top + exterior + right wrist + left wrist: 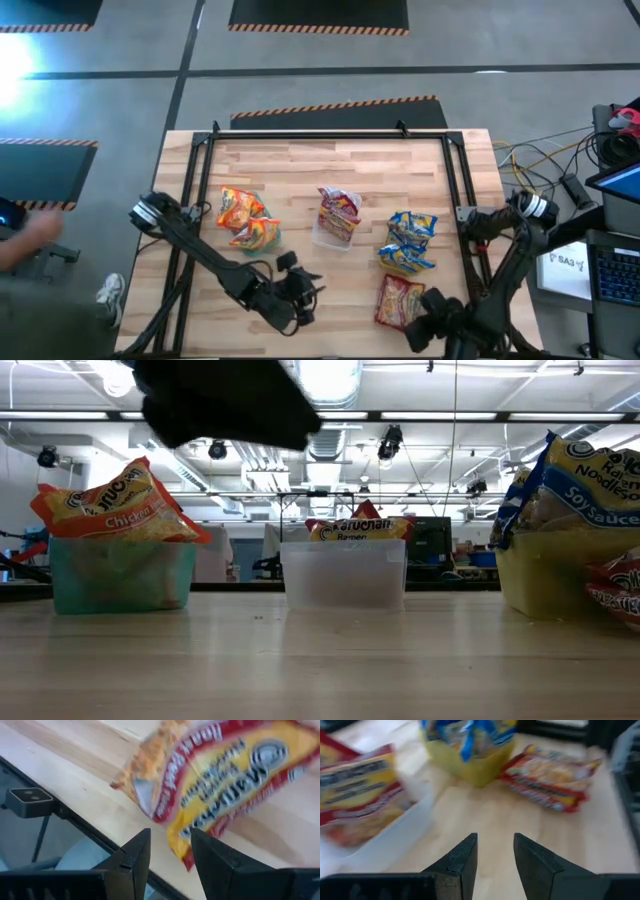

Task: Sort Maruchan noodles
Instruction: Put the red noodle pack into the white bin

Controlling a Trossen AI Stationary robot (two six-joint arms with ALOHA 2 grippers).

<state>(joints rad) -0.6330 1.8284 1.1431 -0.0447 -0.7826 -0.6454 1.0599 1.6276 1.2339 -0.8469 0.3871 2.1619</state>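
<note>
Right tool (167, 852): the two dark fingers stand slightly parted with nothing between them, poised at the near edge of the pale wooden tabletop (330, 170), just beside a loose red-and-yellow crinkly plastic ramen packet (399, 300). The same packet fills the right wrist view (225, 785); its red border shows but the printed lettering is blurred, its film is wrinkled and it lies flat on the wood, outside any bin.

Left tool (495, 855): fingers also apart, empty, hovering over bare wood at the near-middle of the tabletop (300, 290).

Further out, three bins stand in a row. The green rectangular plastic bin (120, 575) on the left holds orange-yellow chicken packets (245, 218), heaped above its rim. The clear rectangular plastic bin (345, 575) in the middle holds red-pink packets (338, 212). The yellow rectangular plastic bin (560, 575) on the right holds blue-yellow soy sauce packets (408, 242), also piled over the rim.

Progress, judged: sorting looks nearly complete. Each bin carries one colour only. The single loose red packet is all that seems left, and by colour it belongs in the clear bin. It lies just in front of the yellow bin, apart from the clear one.
</note>
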